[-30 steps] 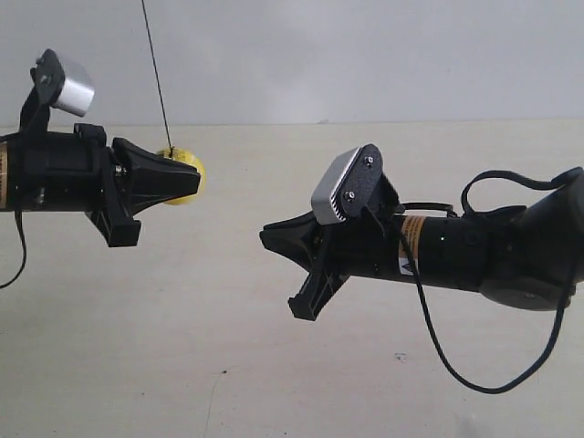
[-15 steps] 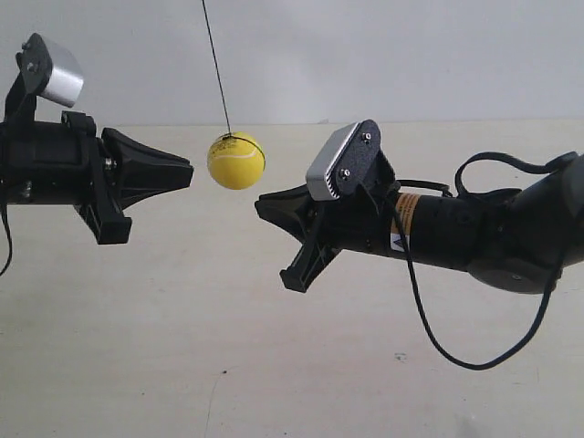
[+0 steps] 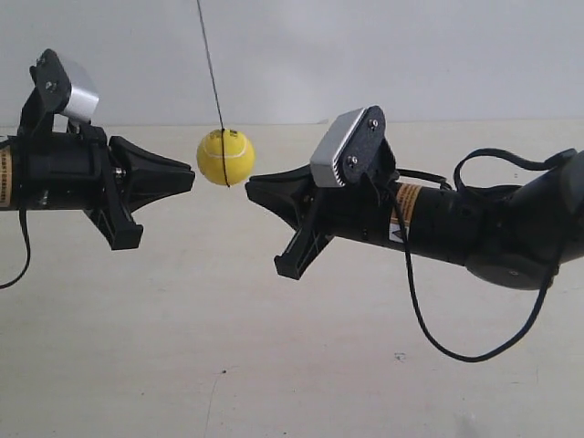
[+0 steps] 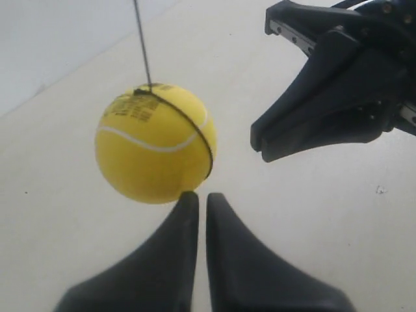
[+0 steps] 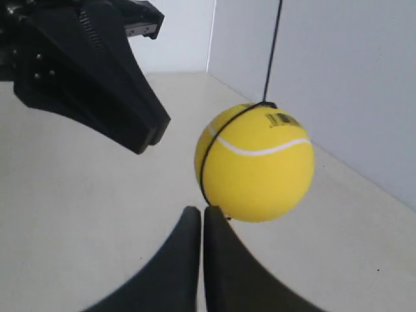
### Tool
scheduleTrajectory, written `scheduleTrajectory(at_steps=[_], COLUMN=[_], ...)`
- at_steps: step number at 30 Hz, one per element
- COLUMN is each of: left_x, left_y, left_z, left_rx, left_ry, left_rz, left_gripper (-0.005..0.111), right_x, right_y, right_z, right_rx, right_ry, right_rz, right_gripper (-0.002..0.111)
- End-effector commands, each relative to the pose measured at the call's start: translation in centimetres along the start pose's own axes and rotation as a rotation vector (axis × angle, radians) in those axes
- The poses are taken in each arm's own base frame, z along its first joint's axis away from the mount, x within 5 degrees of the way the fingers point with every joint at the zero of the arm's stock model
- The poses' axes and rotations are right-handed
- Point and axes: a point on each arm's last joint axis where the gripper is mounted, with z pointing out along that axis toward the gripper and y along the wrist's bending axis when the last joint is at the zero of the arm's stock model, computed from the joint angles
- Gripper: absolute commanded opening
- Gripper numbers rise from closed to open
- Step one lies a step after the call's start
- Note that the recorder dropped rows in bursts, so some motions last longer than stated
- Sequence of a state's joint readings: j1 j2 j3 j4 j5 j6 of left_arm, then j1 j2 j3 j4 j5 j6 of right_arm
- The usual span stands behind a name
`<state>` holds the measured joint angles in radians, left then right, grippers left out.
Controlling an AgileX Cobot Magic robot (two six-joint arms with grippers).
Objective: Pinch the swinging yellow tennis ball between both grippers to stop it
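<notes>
The yellow tennis ball (image 3: pixel 225 156) hangs on its thin black string (image 3: pixel 210 64) between the two black wedge grippers. The gripper of the arm at the exterior view's left (image 3: pixel 192 180) is shut, its tip just left of and slightly below the ball. The gripper of the arm at the exterior view's right (image 3: pixel 248 187) is shut too, its tip under the ball's right edge. In the left wrist view the ball (image 4: pixel 155 143) sits just off my left gripper (image 4: pixel 200 195). In the right wrist view the ball (image 5: pixel 255 162) sits by my right gripper (image 5: pixel 200 209). I cannot tell whether either tip touches the ball.
A pale beige surface (image 3: pixel 274 365) lies below and a white wall (image 3: pixel 411 55) stands behind. Black cables (image 3: pixel 429 338) loop under the arm at the exterior view's right. Grey camera modules (image 3: pixel 339 157) sit on top of both arms.
The ball has swung from beside the left-hand gripper out into the gap. The right-hand gripper has moved left and up toward it, and the left-hand gripper has stayed in about the same place.
</notes>
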<state>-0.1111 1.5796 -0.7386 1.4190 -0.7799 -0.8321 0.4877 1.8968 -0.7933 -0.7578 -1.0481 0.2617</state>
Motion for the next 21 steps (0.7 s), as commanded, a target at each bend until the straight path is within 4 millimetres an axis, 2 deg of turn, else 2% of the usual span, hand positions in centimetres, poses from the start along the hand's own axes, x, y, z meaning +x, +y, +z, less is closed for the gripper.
scheduleTrajectory(at_steps=[1,21], left_x=[-0.19,0.07], left_y=[0.09,0.37], left_z=[0.15,0.14], left_rx=[-0.007,-0.038], left_ry=[-0.008,0.021], left_rz=[0.011,0.011], left_gripper=[0.005,0.005], right_x=[-0.25,-0.36], right_y=[-0.7,-0.88], right_z=[0.5,0.62], right_rx=[0.023,0.028], right_ry=[0.037,0.042], right_rz=[-0.036,-0.056], right_gripper=[0.0,0.0])
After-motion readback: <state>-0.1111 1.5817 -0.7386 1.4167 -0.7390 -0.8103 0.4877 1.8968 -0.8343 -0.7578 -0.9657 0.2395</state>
